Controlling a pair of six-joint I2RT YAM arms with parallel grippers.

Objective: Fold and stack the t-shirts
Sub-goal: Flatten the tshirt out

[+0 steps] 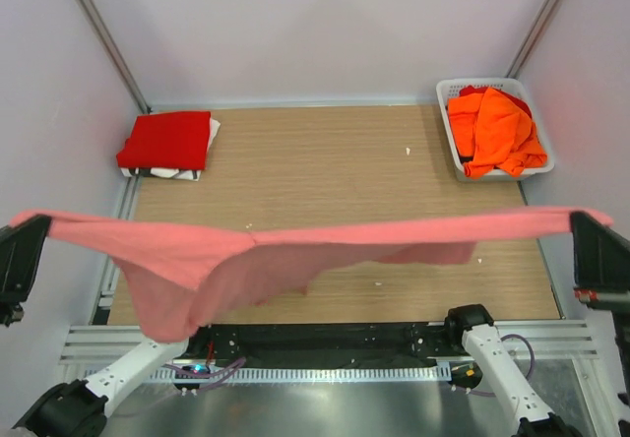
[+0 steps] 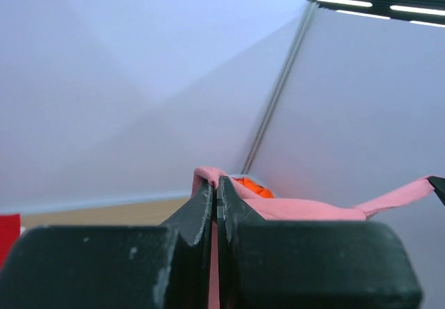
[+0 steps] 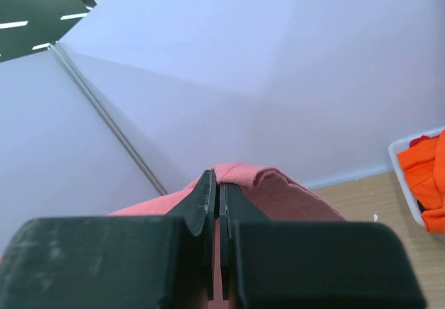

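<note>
A rose-pink t-shirt (image 1: 295,250) hung stretched above the tabletop (image 1: 325,161) across the frame's lower middle, long axis running left to right, its ends pinched tight in the left end effector (image 1: 39,225) and right end effector (image 1: 579,222).

We see a light brown wood-grain tabletop (image 1: 325,171) running back to the pale walls. In its far left corner lies a bright red folded cloth t-shirt (image 1: 167,140). It rests on a white piece of cloth with dark markings (image 1: 175,172), which peeks out along the near and right edges. In the far right corner stands a white lattice plastic basket (image 1: 446,122), close to the wall. A few small white specks (image 1: 409,150) dot the bare wood — one near the basket, others toward the near edge.
</note>
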